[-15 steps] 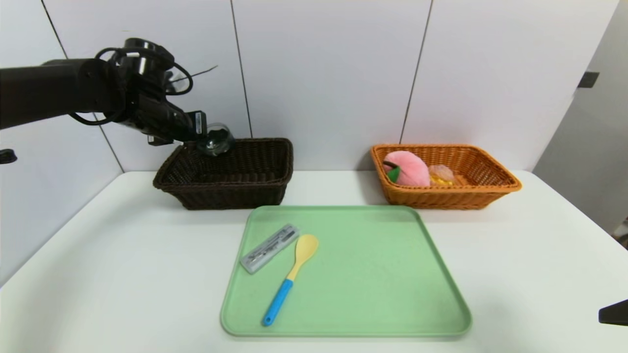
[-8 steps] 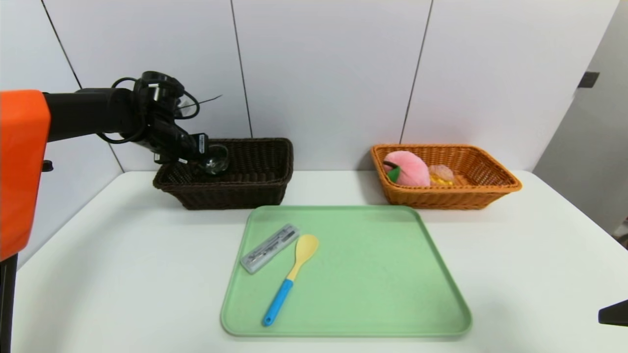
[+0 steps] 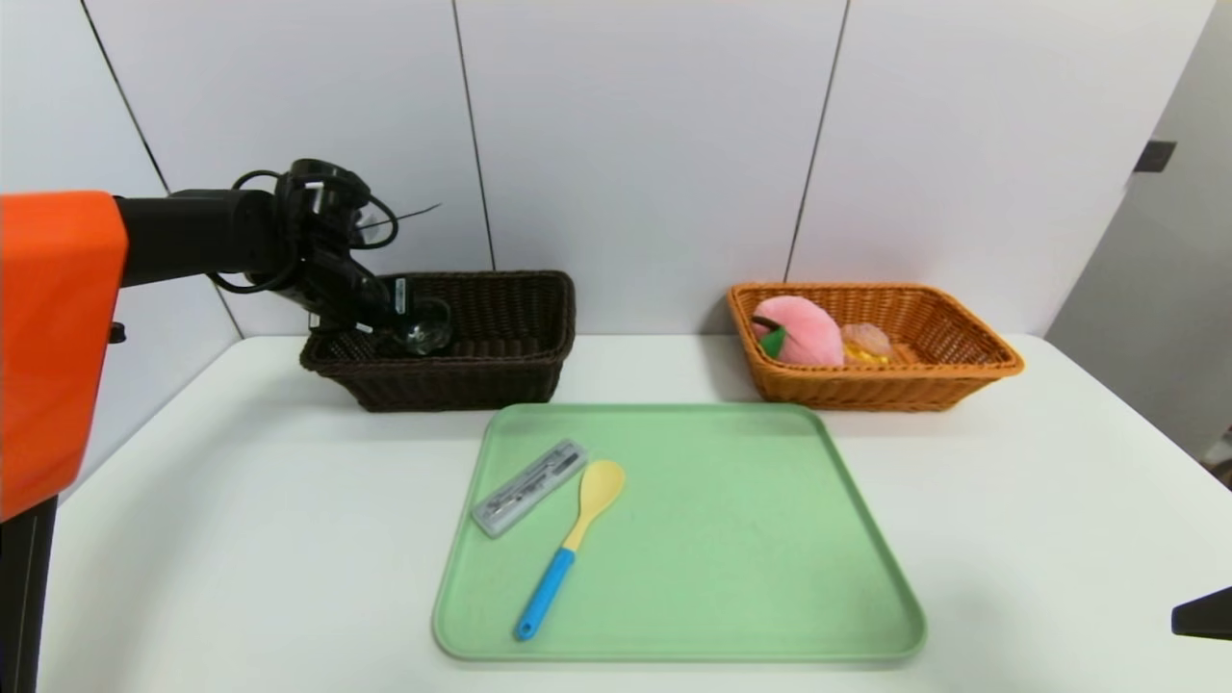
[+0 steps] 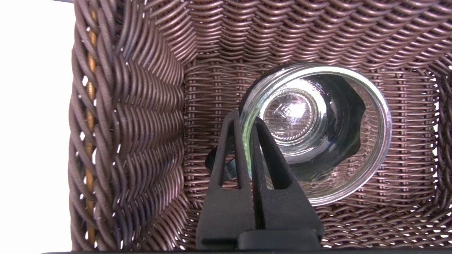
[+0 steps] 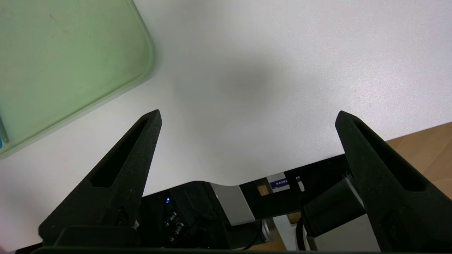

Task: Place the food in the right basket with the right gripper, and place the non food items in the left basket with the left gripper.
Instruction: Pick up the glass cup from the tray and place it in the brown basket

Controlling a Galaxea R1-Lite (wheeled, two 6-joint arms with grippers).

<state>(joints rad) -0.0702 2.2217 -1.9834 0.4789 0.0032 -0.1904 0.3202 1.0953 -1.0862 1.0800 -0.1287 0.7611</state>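
Left wrist view shows you the left tool pinched on the rim of the glass jar, low inside the dark left basket. Your right tool hangs spread wide over the counter beside the green tray, where the spatula and grey case lie.

You saw the clear glass jar upright, mouth up, low inside the dark brown wicker basket, its rim pinched in the left pincer.
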